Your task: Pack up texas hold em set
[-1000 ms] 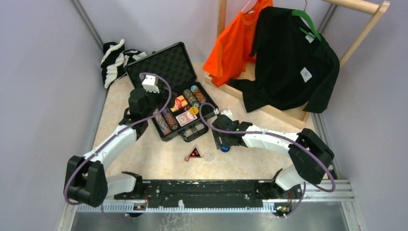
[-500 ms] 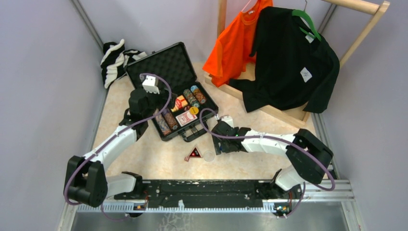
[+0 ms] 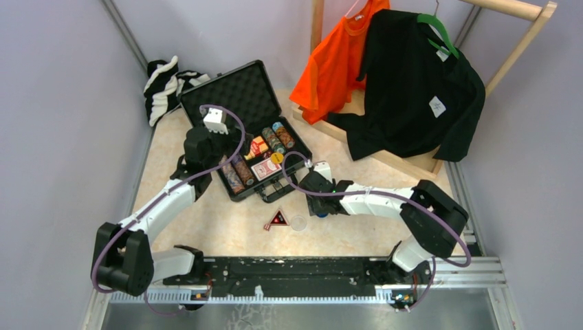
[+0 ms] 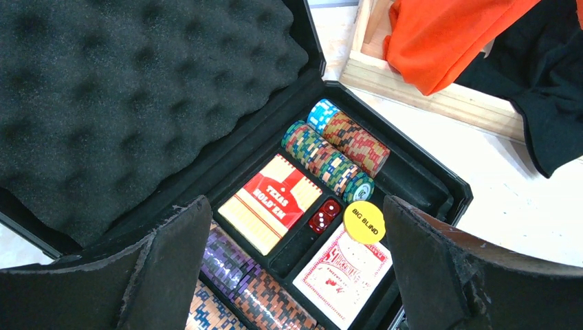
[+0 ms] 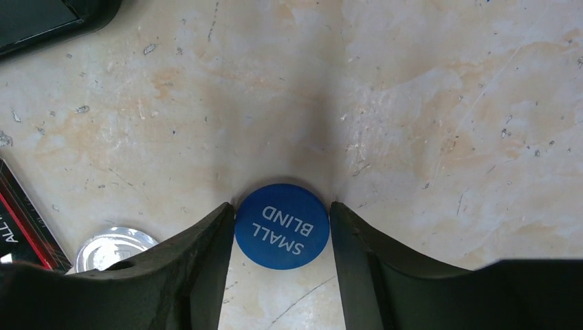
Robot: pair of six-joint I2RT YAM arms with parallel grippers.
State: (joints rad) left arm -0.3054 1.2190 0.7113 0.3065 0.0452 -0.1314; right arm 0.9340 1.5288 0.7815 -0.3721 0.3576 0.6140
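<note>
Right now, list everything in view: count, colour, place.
briefcase: one, black, open, on table
poker chips: several rows, multicoloured, in briefcase
card decks: two, red, in briefcase
dice: two, red, between decks
Big Blind disc: one, yellow, on one deck
Small Blind disc: one, blue, on table
clear disc: one, on table
triangle: one, black-red, beside clear disc
striped cloth: one, black-white, far left corner
orange shirt: one, on wooden rack
black shirt: one, on same rack
left gripper: open, above briefcase
right gripper: part open, around Small Blind disc
</note>
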